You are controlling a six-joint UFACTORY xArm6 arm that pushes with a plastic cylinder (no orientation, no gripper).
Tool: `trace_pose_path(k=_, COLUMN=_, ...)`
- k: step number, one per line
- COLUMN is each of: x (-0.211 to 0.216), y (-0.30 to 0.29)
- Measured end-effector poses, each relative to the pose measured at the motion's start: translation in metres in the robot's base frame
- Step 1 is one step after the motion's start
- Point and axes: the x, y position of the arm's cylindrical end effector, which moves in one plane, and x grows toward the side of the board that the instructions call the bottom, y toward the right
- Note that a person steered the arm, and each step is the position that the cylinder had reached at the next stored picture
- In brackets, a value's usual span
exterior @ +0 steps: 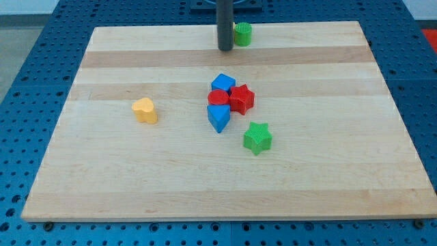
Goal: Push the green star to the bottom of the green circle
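Our tip (225,49): the dark rod comes down at the far edge of the board, and its lower end sits just left of the green circle, close beside it; we cannot tell whether the two touch.
Claw state: the dark rod is our claw, but we cannot tell whether it is open, closed or gripping something.
Green circle (243,33): a short round block at the far edge, a little right of centre.
Green star (257,137): lies near the middle of the board, well apart from our tip and from the green circle, on the near-right side of the cluster, apart from it.
Cluster: a blue block (222,84) at the far side, a red star (241,98) to its right, a red round block (218,99) in the middle, and a blue wedge-like block (218,117) on the near side, all packed together.
Yellow block (145,110): heart-like in shape, alone on the left.
Board (136,178): pale wooden top on a blue perforated table (27,82).
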Motion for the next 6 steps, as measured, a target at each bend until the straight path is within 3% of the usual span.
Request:
trace_pose_path(k=1, x=0.014, y=0.056)
trace_pose_path(k=4, x=0.033, y=0.139)
trace_pose_path(k=6, x=0.123, y=0.182)
